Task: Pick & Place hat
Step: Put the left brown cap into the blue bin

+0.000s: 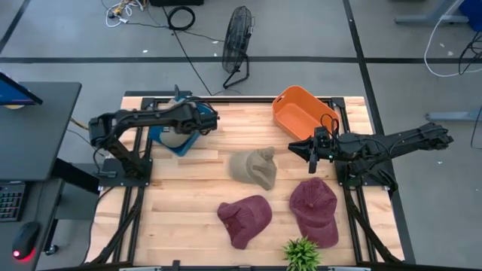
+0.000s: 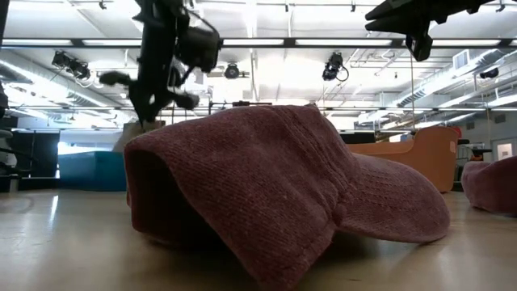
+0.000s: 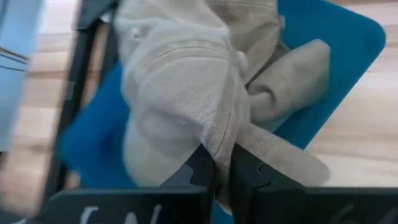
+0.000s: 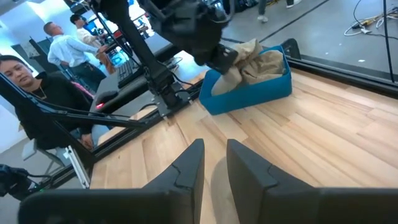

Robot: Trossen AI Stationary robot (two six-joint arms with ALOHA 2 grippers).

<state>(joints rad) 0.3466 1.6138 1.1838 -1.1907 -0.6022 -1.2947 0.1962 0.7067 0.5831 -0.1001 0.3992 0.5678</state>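
A: Hat status?
B: Beige hat (image 3: 186,81) pinched in left gripper (image 3: 222,163), over the blue bin (image 1: 162,138) near table's far-left corner.
A: Right arm?
B: Right gripper (image 4: 214,163) hovers at the right edge by the orange bin (image 1: 301,113), fingers slightly parted, holding nothing.
A: Others?
B: 1 beige hat (image 1: 254,167) mid-table, 2 maroon hats (image 1: 245,218) toward near edge.

Robotics lab or open workshop — taped concrete floor with loose cables (image 1: 181,16) and a floor fan (image 1: 236,45), ceiling track lights (image 2: 232,71), exposed ducts, people at desks with monitors (image 4: 46,62) — wooden bench (image 1: 188,188) on metal frame
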